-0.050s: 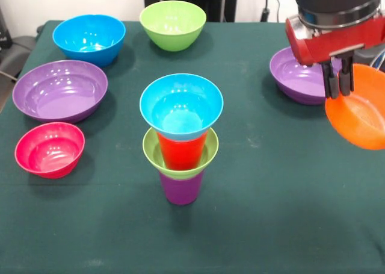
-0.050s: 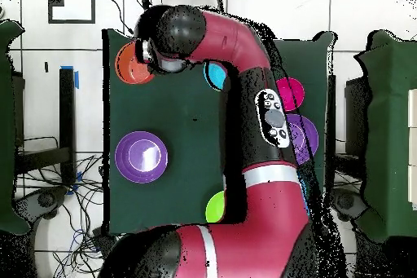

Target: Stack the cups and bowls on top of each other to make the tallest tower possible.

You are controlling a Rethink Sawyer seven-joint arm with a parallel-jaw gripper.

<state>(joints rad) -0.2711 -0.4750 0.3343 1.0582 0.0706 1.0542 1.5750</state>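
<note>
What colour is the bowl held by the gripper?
Orange bowl, clearest in the front view.

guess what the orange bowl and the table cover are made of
Orange bowl, held in the claw: likely hard plastic, glossy, judging by the soft highlights inside and its even colour. Table cover: apparently dark green cloth, matte, with no shine and a faintly mottled weave.

Looks like a robot lab, not a home. Big red and black arm [image 2: 244, 87] w/ a gripper [image 1: 337, 86] works over a table [image 1: 283, 196] w/ dark green cloth. Below the arm's base, lots of loose cables [image 2: 77, 209] lie on a pale tiled floor [image 2: 32, 71]. More green tables [image 2: 389, 128] stand off to the sides.
</note>
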